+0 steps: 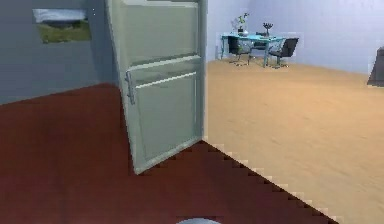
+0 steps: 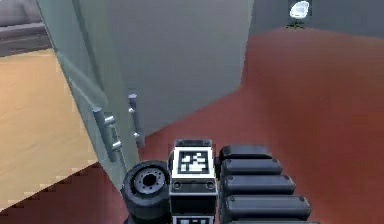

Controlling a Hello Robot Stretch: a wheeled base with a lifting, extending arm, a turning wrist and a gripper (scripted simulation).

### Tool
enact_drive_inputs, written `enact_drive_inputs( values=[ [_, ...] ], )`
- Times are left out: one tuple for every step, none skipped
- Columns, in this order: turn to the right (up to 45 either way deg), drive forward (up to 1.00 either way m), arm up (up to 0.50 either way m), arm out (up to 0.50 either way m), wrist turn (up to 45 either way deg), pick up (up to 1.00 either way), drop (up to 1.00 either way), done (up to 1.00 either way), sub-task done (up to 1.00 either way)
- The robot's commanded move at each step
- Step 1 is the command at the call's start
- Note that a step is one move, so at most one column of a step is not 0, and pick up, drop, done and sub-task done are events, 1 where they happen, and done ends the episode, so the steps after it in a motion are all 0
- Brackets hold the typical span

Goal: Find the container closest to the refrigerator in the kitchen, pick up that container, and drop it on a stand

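Forward view looked ahead and down, door (image 1: 160, 80) near at 12 o'clock; arm side view shared it at 10 o'clock.

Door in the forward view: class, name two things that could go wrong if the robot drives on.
1. The open door stands close ahead; driving straight might clip its edge.
2. In the arm side view, the door handles sit near the arm; turning could snag them.

Dark red floor (image 1: 60, 165) near; light wooden floor (image 1: 300, 125) to the right, where a far table (image 1: 252, 38) and chairs (image 1: 287, 48) stand.
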Motion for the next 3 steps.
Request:
enact_drive_inputs(
  values=[
    [0.0, 0.50, 0.00, 0.00, 0.0, 0.00, 0.00, 0.00, 0.00],
    [45.0, 0.00, 0.00, 0.00, 0.0, 0.00, 0.00, 0.00, 0.00],
    [3.0, 0.00, 0.00, 0.00, 0.0, 0.00, 0.00, 0.00, 0.00]
  ],
)
